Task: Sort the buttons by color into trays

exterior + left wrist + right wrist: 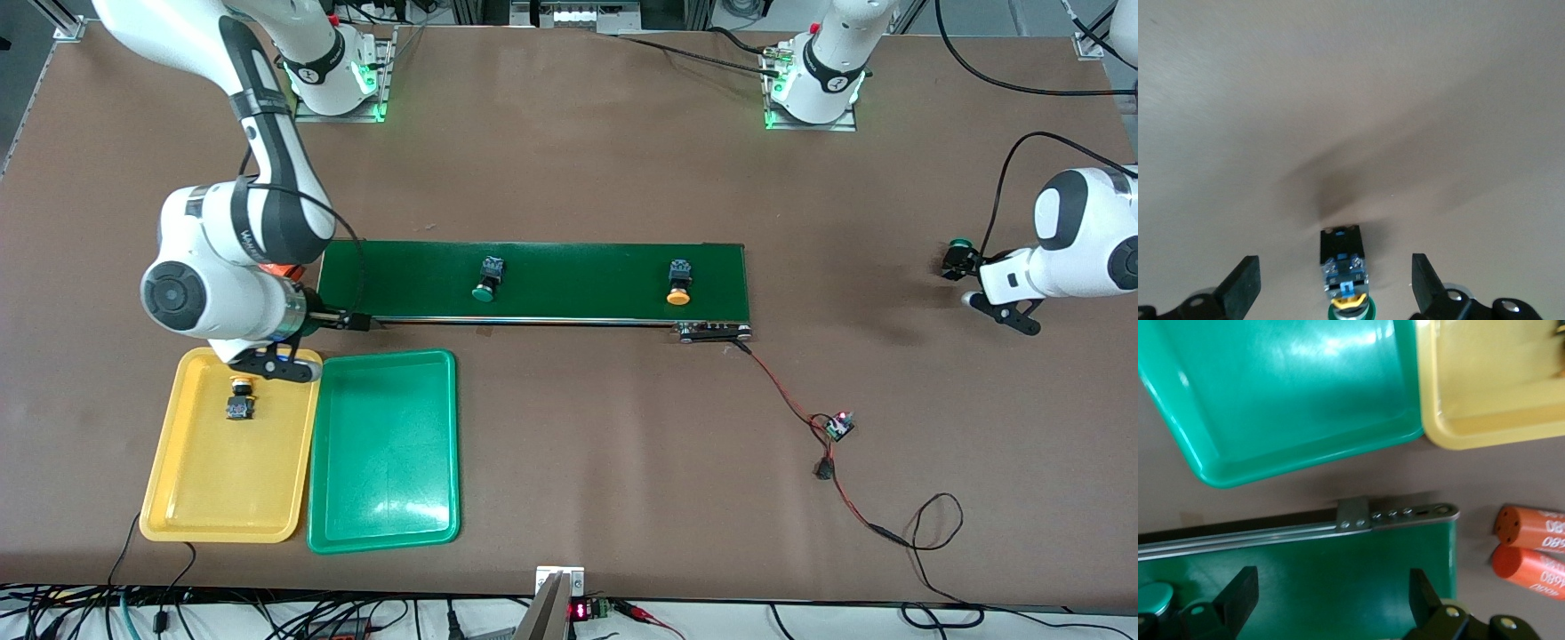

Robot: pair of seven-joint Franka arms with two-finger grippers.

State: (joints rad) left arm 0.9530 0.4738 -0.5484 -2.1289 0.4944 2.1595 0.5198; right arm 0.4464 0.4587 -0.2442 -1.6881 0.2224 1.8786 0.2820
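Left pincer: I see it low over the bare table at the left arm's end, fingers spread wide with nothing between them yet, straddling a green-capped button that lies on its side.

Right pincer: released and empty, hanging over the yellow tray's edge nearest the conveyor belt; in its wrist view the fingers stand apart over the belt's end.

Buttons still on the belt: one green-capped toward the right arm's end, one yellow-capped toward the left arm's end, both lying on their sides.

Button already sorted: a yellow-capped one lies in the yellow tray, just under the right pincer.

Green tray: beside the yellow one, touching or nearly so, nothing in it.

Orange cylinders: two by the belt's end, not part of my job.

Handling, my judgement: these switches look like hard, light plastic, rigid under a squeeze and not fragile. The round cap is smooth and would likely slip or roll out.

Where I would take hold: across the flat sides of the squarish black-and-blue body, not the cap. The left pincer is already lined up that way.

Risk: a light part may skid if one finger touches first.
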